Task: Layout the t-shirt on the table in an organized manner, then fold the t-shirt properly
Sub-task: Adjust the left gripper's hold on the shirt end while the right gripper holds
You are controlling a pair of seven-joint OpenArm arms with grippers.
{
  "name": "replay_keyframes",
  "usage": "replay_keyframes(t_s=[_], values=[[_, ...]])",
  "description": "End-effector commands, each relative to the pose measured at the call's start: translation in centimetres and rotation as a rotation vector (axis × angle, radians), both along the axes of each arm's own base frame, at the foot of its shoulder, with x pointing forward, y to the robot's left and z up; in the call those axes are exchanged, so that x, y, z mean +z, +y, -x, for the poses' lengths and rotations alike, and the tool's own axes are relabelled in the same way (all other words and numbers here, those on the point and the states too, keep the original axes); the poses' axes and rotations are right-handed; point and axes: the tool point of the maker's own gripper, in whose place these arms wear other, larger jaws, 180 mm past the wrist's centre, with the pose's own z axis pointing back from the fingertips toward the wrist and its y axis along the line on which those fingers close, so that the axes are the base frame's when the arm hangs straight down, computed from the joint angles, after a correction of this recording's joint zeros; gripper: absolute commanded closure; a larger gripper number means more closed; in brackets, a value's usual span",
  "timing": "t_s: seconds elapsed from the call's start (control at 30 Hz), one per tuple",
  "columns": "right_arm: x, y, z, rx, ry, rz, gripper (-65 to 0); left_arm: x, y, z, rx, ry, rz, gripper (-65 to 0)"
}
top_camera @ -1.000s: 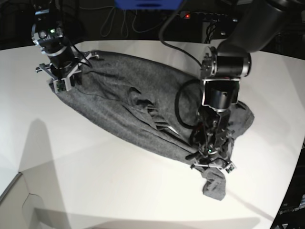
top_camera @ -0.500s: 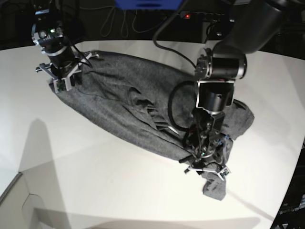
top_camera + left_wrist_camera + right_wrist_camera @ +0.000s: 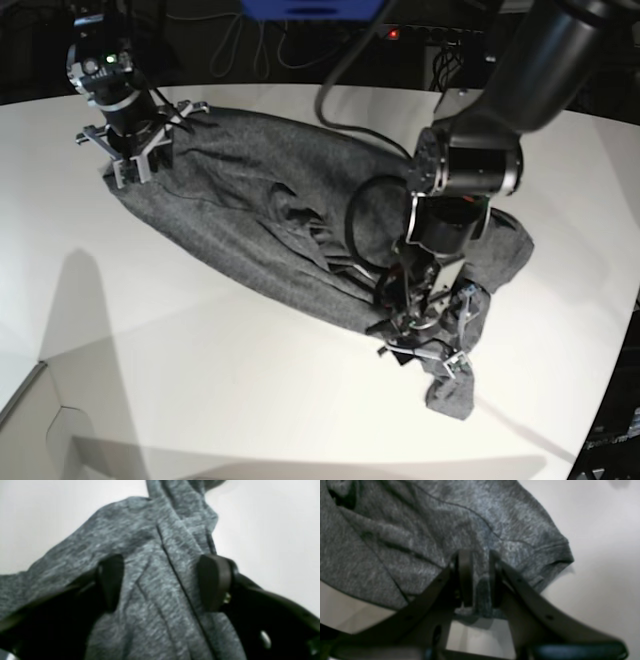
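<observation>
While right gripper [image 3: 477, 580] hovers part-open over the t-shirt [image 3: 260, 215] hem at 10 o'clock, left gripper [image 3: 160, 582] spread, straddling folds at 4 o'clock.

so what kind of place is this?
Probably a robotics lab bench: a plain white table holding only a t-shirt, cables and a lit power strip behind it in the dark.

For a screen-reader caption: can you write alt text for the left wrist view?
Close-up of the left end effector with its two black fingers spread wide over a bunched ridge of the heathered dark grey t-shirt, not clamped on it. The folds run up the frame, with the white table on both sides.
</observation>
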Motion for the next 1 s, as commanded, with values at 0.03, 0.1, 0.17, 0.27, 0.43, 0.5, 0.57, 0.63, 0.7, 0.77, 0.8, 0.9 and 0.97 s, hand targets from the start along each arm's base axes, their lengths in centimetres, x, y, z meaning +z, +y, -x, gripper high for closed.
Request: replay_keyframes(t_s=[0.03, 0.1, 0.17, 0.27, 0.43, 0.5, 0.57, 0.63, 0.7, 0.77, 0.8, 0.9, 0.97], values=[[0.8, -0.1, -0.4, 0.003, -0.035, 0.003, -12.7, 1.1, -0.2, -1.0, 0.0, -0.023, 0.009, -46.5], [0.8, -0.2, -0.5, 0.002, -0.035, 0.004, -12.7, 1.0, -0.2, -0.9, 0.0, -0.017, 0.012, -42.6], [0.9, -0.4, -0.5, 0.004, -0.036, 0.011, -12.6, 0.7, -0.1, -0.7, 0.0, -0.006, 0.011, -36.6], [0.9, -0.5, -0.5, 0.006, -0.036, 0.014, -12.6, 0.0, 0.1, -0.1, 0.002, 0.007, 0.009, -22.6], [0.9, -0.4, -0.5, 0.005, -0.036, 0.013, -12.6, -0.1, 0.3, 0.0, 0.004, 0.012, 0.008, 0.0], [0.9, -0.4, -0.5, 0.005, -0.036, 0.013, -12.6, -0.5, 0.1, 0.2, 0.002, 0.028, 0.018, -0.8], [0.9, -0.4, -0.5, 0.005, -0.036, 0.013, -12.6, -1.1, -0.3, 0.7, -0.005, 0.067, 0.047, -0.3], [0.9, -0.4, -0.5, 0.005, -0.036, 0.013, -12.6, -1.2, -0.4, 0.7, -0.007, 0.078, 0.059, -0.3], [0.9, -0.4, -0.5, 0.005, -0.036, 0.013, -12.6, -0.9, -0.7, 0.5, -0.009, 0.068, 0.065, -0.3], [0.9, -0.4, -0.5, 0.005, -0.036, 0.013, -12.6, 0.5, -0.7, -0.4, -0.002, 0.014, 0.076, -0.3], [0.9, -0.4, -0.5, 0.005, -0.036, 0.013, -12.6, 1.1, -0.7, -0.6, 0.0, -0.014, 0.083, -0.3], [0.8, -0.6, -0.2, 0.003, -0.031, 0.016, -12.6, 3.9, -0.9, -1.0, 0.003, -0.11, 0.137, -0.2], [0.8, -0.7, -0.2, 0.002, -0.029, 0.018, -12.6, 6.4, -0.7, -1.0, 0.003, -0.181, 0.171, -0.2]])
